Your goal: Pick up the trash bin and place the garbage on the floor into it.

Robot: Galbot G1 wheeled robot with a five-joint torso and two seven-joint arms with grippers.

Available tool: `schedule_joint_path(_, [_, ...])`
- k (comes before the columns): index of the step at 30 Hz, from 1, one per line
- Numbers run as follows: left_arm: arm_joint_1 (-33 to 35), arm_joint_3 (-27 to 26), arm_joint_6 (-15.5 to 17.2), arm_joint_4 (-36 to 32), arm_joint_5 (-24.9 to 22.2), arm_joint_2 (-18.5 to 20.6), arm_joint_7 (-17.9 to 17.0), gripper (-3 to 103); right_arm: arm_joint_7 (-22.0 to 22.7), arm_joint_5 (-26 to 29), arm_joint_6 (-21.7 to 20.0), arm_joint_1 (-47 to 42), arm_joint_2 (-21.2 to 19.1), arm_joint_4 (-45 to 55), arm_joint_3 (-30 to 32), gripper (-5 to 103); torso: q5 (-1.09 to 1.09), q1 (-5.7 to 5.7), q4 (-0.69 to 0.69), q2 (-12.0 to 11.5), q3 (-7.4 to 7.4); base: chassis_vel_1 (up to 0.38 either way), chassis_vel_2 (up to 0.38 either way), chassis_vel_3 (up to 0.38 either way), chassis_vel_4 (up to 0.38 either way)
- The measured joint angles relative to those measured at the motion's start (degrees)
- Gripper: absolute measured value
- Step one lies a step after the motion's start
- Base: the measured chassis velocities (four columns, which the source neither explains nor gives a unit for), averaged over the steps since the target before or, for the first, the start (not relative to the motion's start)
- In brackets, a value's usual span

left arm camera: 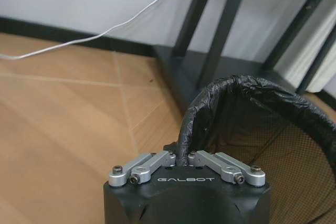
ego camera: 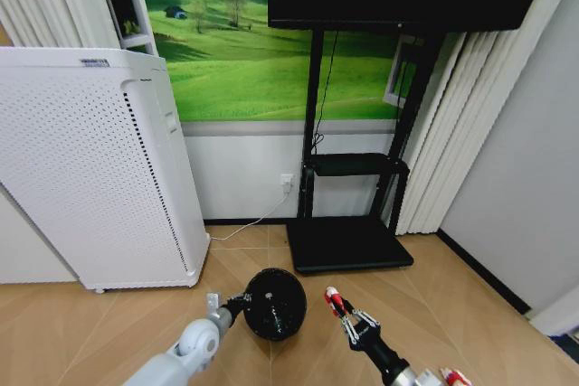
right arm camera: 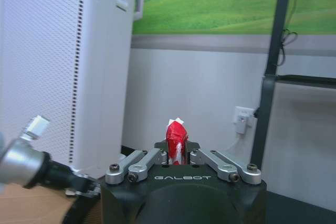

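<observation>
Gripping trash bin (ego camera: 274, 303) rim, left tool (left arm camera: 185, 157); right tool (right arm camera: 177, 153) pinching red-and-white packet (right arm camera: 176, 141)

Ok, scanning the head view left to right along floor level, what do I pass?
White appliance → left gripper gripping the trash bin → right gripper holding a red-and-white packet.

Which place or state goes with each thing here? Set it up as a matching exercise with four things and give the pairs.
Things:
1. trash bin
2. red-and-white packet
3. white appliance
4. left gripper

Places or states:
A. standing on the floor by the wall
B. clamped on a black-lined rim
C. held at its rim
D. gripped in the right gripper

Pairs: 1-C, 2-D, 3-A, 4-B
</observation>
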Motion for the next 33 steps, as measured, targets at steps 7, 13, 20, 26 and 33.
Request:
schedule_joint_path(7, [-2.11, 4.69, -2.68, 0.80, 5.59, -3.38, 6.51, 3, -3.55, -1.69, 1.49, -1.25, -0.45, 4.35, -3.56, 15, 0.00, 0.00, 0.00, 0.00, 0.00, 0.000, 0.000, 0.000, 0.000])
schedule_joint_path(13, [-0.47, 5.48, -5.68, 0.26, 14.29, -2.64, 11.00, 3, -4.18, -3.60, 1.25, -0.08, 0.47, 1.99, -6.08, 15, 0.00, 0.00, 0.01, 0.00, 0.00, 0.000, 0.000, 0.000, 0.000])
schedule_joint_path(20, [1.40, 4.76, -7.44, -2.54, 13.92, -1.37, 14.50, 3, -4.20, -3.32, 0.55, 2.00, -0.08, -0.25, -7.97, 15, 0.00, 0.00, 0.01, 0.00, 0.00, 0.000, 0.000, 0.000, 0.000])
schedule_joint_path(26, [2.46, 4.00, -7.72, -3.77, 13.05, -1.03, 15.12, 3, -4.94, -2.57, 0.02, 3.22, -0.12, -1.39, -9.27, 14, 0.00, 0.00, 0.00, 0.00, 0.00, 0.000, 0.000, 0.000, 0.000])
schedule_joint_path(33, [4.33, 3.07, -7.73, -3.86, 13.54, -2.27, 14.61, 3, -5.00, -1.85, -0.51, 3.28, 0.55, -1.79, -9.18, 47, 0.00, 0.00, 0.00, 0.00, 0.00, 0.000, 0.000, 0.000, 0.000])
